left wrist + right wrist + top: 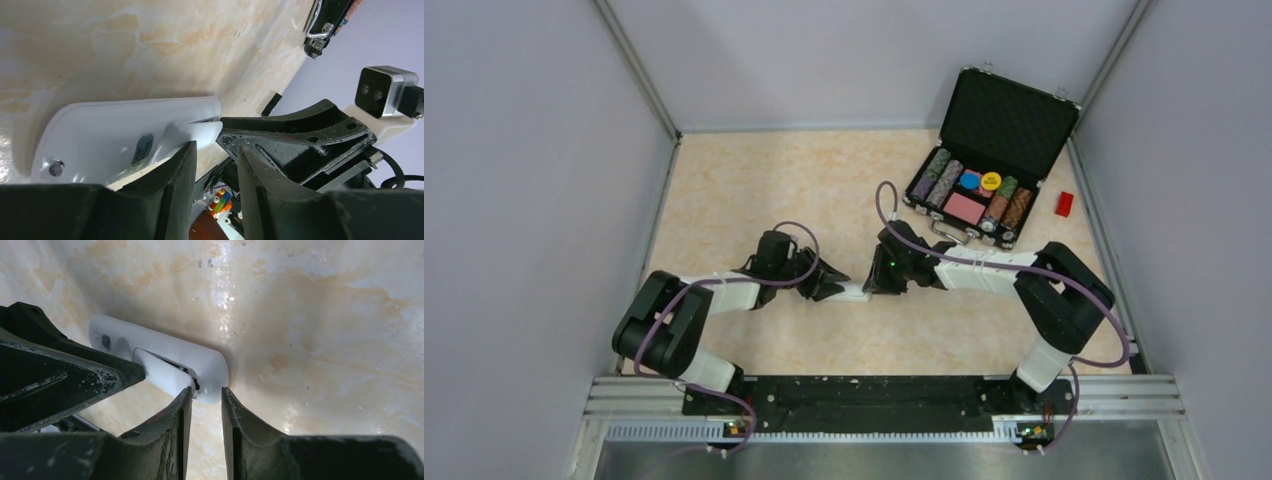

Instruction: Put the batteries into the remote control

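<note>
The remote [200,357] lies back-up on the table [754,190], at the middle, between both arms. Its cover [162,374] stands half lifted, so the bay is probably being opened or closed. The right gripper [206,400] has its tips at the end of the remote, I think to steady it. Whether it really pinches, I cannot tell. The left gripper [217,147] touches the cover with one finger. Its jaws are slightly apart and have the cover between them. No batteries are seen.
</note>
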Robot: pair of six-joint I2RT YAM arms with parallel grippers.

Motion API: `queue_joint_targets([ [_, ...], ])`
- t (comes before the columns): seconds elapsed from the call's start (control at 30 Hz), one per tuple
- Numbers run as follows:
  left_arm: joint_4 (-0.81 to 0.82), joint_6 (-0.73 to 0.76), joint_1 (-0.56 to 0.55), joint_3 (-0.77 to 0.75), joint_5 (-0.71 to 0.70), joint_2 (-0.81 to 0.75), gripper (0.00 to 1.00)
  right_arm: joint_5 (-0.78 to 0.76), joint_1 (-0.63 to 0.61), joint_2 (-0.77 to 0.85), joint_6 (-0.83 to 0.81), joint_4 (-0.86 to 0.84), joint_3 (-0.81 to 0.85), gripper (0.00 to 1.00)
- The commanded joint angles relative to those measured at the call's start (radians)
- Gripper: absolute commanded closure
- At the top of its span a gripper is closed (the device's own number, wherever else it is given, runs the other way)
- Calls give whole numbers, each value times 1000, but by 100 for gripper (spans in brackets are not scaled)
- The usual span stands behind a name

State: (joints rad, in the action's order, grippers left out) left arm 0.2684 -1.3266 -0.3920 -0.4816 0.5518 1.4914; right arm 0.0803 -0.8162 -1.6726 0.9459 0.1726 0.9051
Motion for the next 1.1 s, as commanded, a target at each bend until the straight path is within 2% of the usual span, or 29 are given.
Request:
queue_joint_targets([
  [0.0,34,5,-7,-32,5,5,60,-27,-14,-42,-18,2,39,74],
  [0.13,-57,52,-7,-41,-32,-15,60,-36,-17,-49,-14,4,28,76],
  [0.47,-129,124,-12,-49,-48,8,62,-40,-28,-55,-20,19,27,75],
  [0.57,-120,125,-13,-76,-40,-16,61,-56,-28,-11,-34,30,52,68],
  [0.67,-153,150,-13,-143,-44,-49,60,-77,-28,39,-66,64,96,54],
  [0.73,-215,187,-13,-200,-68,-73,58,-117,-27,71,-93,84,119,51],
  [0.93,-439,313,-10,-293,-183,-185,46,-192,-25,173,-196,166,124,48],
  [1.07,-594,391,-10,-283,-268,-325,28,-306,-23,304,-234,259,79,46],
])
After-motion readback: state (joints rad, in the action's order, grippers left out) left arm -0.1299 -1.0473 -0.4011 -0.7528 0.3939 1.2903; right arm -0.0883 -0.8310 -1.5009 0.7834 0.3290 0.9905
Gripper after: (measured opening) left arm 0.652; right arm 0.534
